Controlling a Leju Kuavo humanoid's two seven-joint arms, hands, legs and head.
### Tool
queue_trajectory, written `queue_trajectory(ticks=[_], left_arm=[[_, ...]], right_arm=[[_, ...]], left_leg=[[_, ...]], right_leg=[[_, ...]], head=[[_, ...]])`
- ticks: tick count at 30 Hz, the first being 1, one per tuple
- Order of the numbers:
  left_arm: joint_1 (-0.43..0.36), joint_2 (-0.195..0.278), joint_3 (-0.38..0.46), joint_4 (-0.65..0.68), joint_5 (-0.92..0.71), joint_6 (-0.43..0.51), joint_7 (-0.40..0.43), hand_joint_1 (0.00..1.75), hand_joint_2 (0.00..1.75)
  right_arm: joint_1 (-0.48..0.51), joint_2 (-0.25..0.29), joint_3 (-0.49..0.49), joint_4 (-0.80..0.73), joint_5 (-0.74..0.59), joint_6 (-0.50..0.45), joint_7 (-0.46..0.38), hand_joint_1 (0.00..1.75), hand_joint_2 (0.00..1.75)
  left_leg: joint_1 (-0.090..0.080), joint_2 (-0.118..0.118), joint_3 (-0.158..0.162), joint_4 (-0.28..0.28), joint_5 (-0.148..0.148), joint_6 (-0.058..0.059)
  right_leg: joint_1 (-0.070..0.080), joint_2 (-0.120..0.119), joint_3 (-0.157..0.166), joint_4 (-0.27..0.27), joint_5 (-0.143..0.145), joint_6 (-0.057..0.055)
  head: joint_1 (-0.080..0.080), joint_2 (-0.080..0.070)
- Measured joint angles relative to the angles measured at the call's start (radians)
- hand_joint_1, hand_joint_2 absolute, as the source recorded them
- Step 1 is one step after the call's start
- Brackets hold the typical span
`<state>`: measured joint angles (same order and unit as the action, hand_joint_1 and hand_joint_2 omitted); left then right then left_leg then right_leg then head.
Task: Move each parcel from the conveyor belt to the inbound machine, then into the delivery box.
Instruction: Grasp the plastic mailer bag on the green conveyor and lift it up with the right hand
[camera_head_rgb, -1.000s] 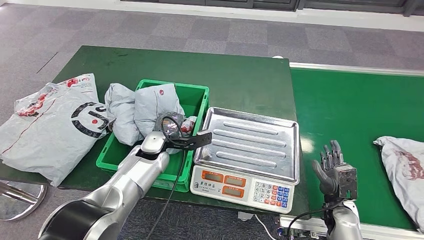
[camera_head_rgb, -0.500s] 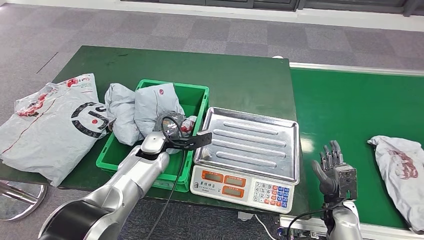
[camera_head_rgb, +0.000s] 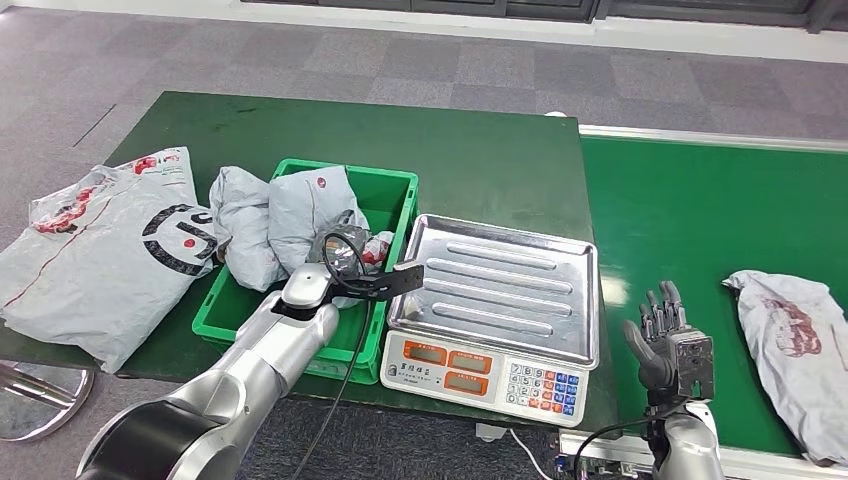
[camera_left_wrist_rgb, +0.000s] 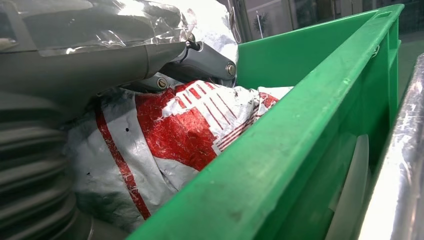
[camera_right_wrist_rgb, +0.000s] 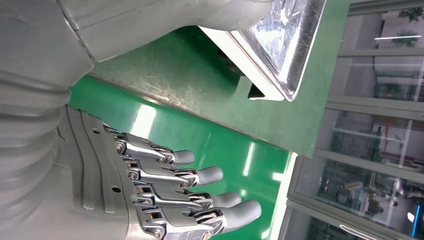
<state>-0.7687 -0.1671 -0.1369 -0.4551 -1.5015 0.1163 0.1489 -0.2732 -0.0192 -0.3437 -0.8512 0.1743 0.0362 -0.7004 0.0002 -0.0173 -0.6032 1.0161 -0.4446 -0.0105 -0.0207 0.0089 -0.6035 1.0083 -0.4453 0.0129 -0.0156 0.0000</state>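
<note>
The green desk (camera_head_rgb: 480, 150) carries most of the finished work: at least 2 grey parcels lie overlapping at its left end, outside the box, and the green delivery box (camera_head_rgb: 395, 190) just beside it already holds at least 2 grey parcels, one leaning over its left rim. The conveyor belt (camera_head_rgb: 700, 230) on the right brings in the next parcel (camera_head_rgb: 790, 345), grey with red print, lying at its far right. That one has slid left along the belt over the last second, closer to the robot. The weighing scale (camera_head_rgb: 495, 290) between box and belt sits with its steel tray bare, so this parcel has both stops ahead of it.

The left robot hand (camera_left_wrist_rgb: 75, 65) is down inside the delivery box, resting against a red-printed parcel (camera_left_wrist_rgb: 185, 125); whether it grips it I cannot tell. It hasn't shifted. The right robot hand (camera_head_rgb: 668, 345) waits unmoved at the belt's near edge, fingers apart and upright, holding nothing.
</note>
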Motion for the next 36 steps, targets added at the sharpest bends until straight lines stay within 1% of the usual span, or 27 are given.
queue_trajectory(ticks=[18, 19, 20, 21, 22, 23, 24, 25, 26, 27, 28, 31, 34, 36], left_arm=[[0.002, -0.001, 0.0, -0.001, 0.009, 0.007, -0.008, 0.0, 1.75], [0.014, -0.004, 0.0, -0.019, 0.038, 0.029, -0.036, 0.0, 1.75], [0.038, -0.009, 0.0, -0.056, 0.098, 0.078, -0.092, 0.0, 1.75], [0.074, -0.015, 0.0, -0.112, 0.2, 0.166, -0.19, 0.0, 1.75], [0.117, -0.021, -0.002, -0.179, 0.337, 0.28, -0.32, 0.0, 1.75], [0.154, -0.025, -0.007, -0.241, 0.487, 0.402, -0.461, 0.0, 1.75], [0.184, -0.028, -0.014, -0.293, 0.635, 0.514, -0.599, 0.0, 1.75], [0.207, -0.03, -0.021, -0.337, 0.753, 0.586, -0.701, 0.0, 1.75], [0.224, -0.033, -0.026, -0.374, 0.825, 0.62, -0.758, 0.0, 1.75], [0.238, -0.037, -0.027, -0.405, 0.851, 0.626, -0.777, 0.0, 1.75], [0.249, -0.042, -0.025, -0.427, 0.833, 0.615, -0.77, 0.0, 1.75], [0.261, -0.056, -0.021, -0.451, 0.731, 0.542, -0.717, 0.0, 1.75], [0.263, -0.062, -0.022, -0.445, 0.75, 0.45, -0.673, 0.0, 1.75], [0.263, -0.063, -0.022, -0.44, 0.761, 0.434, -0.666, 0.0, 1.75]], right_arm=[[0.001, -0.001, 0.0, -0.003, -0.001, -0.007, 0.0, 0.0, 1.75], [0.008, -0.01, 0.004, -0.02, -0.005, -0.03, 0.0, 0.0, 1.75], [0.022, -0.028, 0.014, -0.057, -0.009, -0.072, 0.003, 0.0, 1.75], [0.036, -0.056, 0.027, -0.111, -0.01, -0.125, 0.014, 0.0, 1.75], [0.047, -0.09, 0.04, -0.176, -0.006, -0.168, 0.032, 0.0, 1.75], [0.051, -0.12, 0.047, -0.236, 0.005, -0.185, 0.053, 0.0, 1.75], [0.048, -0.145, 0.048, -0.287, 0.021, -0.173, 0.07, 0.0, 1.75], [0.044, -0.161, 0.045, -0.329, 0.039, -0.144, 0.077, 0.0, 1.75], [0.043, -0.172, 0.043, -0.364, 0.056, -0.115, 0.076, 0.0, 1.75], [0.045, -0.177, 0.042, -0.391, 0.072, -0.094, 0.07, 0.0, 1.75], [0.049, -0.179, 0.042, -0.41, 0.085, -0.084, 0.062, 0.0, 1.75], [0.058, -0.179, 0.042, -0.437, 0.093, -0.07, 0.044, 0.0, 1.75], [0.058, -0.178, 0.042, -0.446, 0.084, -0.053, 0.038, 0.0, 1.75], [0.059, -0.178, 0.042, -0.448, 0.083, -0.049, 0.038, 0.0, 1.75]], left_leg=[[0.0, 0.0, 0.0, 0.0, 0.0, 0.0], [-0.001, 0.0, 0.0, 0.001, 0.0, 0.0], [-0.003, -0.002, -0.001, 0.001, 0.001, 0.001], [-0.004, -0.005, -0.002, 0.001, 0.001, 0.003], [-0.006, -0.007, -0.003, 0.0, 0.001, 0.004], [-0.006, -0.007, -0.004, 0.0, 0.001, 0.005], [-0.006, -0.006, -0.003, 0.0, -0.001, 0.005], [-0.006, -0.003, -0.001, 0.0, -0.003, 0.006], [-0.006, 0.0, 0.0, 0.001, -0.004, 0.006], [-0.006, 0.001, 0.001, 0.001, -0.006, 0.006], [-0.006, 0.001, 0.001, 0.001, -0.006, 0.007], [-0.006, -0.002, -0.001, 0.001, -0.004, 0.008], [-0.006, -0.003, -0.001, 0.001, -0.003, 0.007], [-0.006, -0.002, 0.0, 0.001, -0.003, 0.007]], right_leg=[[0.0, 0.0, 0.0, 0.0, 0.0, 0.0], [-0.001, 0.0, 0.0, 0.0, 0.0, 0.0], [-0.003, -0.002, 0.0, 0.0, -0.001, 0.002], [-0.004, -0.004, -0.001, 0.001, -0.001, 0.003], [-0.006, -0.006, -0.001, 0.001, -0.002, 0.004], [-0.007, -0.007, -0.001, 0.002, -0.003, 0.006], [-0.006, -0.005, -0.001, 0.001, -0.003, 0.006], [-0.006, -0.002, -0.001, 0.001, -0.003, 0.006], [-0.006, 0.0, 0.0, 0.0, -0.003, 0.006], [-0.006, 0.002, 0.001, 0.0, -0.003, 0.006], [-0.006, 0.001, 0.001, 0.0, -0.004, 0.007], [-0.006, -0.004, 0.001, 0.0, -0.005, 0.007], [-0.006, -0.004, 0.001, 0.0, -0.004, 0.007], [-0.006, -0.003, 0.001, 0.0, -0.003, 0.006]], head=[[0.0, 0.0], [0.0, 0.0], [0.0, 0.0], [0.0, 0.0], [0.0, 0.0], [0.0, 0.0], [0.001, 0.0], [0.001, 0.0], [0.0, 0.0], [0.0, 0.0], [0.0, 0.0], [0.0, 0.0], [0.0, 0.0], [0.0, 0.0]])
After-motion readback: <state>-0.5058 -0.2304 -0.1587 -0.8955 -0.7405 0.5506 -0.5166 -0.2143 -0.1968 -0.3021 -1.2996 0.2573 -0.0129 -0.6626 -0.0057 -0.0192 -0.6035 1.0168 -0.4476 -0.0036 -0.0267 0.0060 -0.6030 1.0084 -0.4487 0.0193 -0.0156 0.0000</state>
